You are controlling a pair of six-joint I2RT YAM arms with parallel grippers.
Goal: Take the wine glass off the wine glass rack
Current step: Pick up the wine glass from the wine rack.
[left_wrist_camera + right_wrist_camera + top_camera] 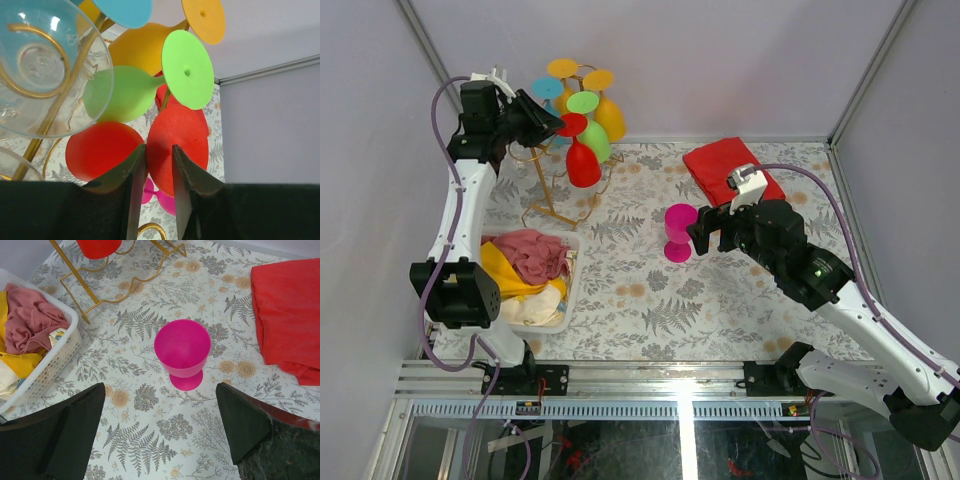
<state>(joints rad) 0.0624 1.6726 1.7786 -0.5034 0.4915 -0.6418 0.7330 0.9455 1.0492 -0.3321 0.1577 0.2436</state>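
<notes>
Red glass foot (180, 142) before narrowly parted left pincer (159, 150), right pincer (160, 387) wide above pink glass (182, 347), cloth (287, 315) apart.

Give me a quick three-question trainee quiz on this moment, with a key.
1. True or false: the right pincer grips the pink glass.
2. Which hanging glass sits right ahead of the left pincer? A green, B red, C orange.
3. What fills the white basket?
Key: 1 false, it is open and the glass stands free on the table; 2 B, the red glass; 3 crumpled cloths.
</notes>
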